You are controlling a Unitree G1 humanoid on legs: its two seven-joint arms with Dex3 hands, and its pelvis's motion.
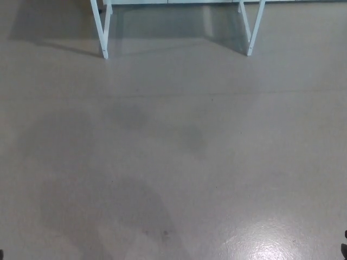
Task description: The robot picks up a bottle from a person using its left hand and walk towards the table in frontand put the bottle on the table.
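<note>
Head view, looking down at the floor (173,162): grey, smooth, filling nearly the whole frame. At the top edge only the underside of the surface (173,1) shows as a thin pale strip, its top cut off by the frame. Two white leg pairs come down from it, each narrowing to a foot on the floor: the left leg pair (102,43) and the right leg pair (250,46). Whatever rests on the surface is out of frame. A dark shadow (54,27) lies on the floor left of the left leg pair. Fainter, blurred dark patches (124,211) spread across the lower left of the floor, with soft outlines and a source that cannot be identified. A bright glare spot (265,246) sits at the lower right. A small dark speck (345,248) clips the right edge near the bottom, part of the right robot hand. The left robot hand and the right robot hand are both outside the frame except for dark tips at the lower left and lower right edges, so whether the fingers are spread or closed cannot be told. The bottle does not appear in this view, so its position cannot be told.
</note>
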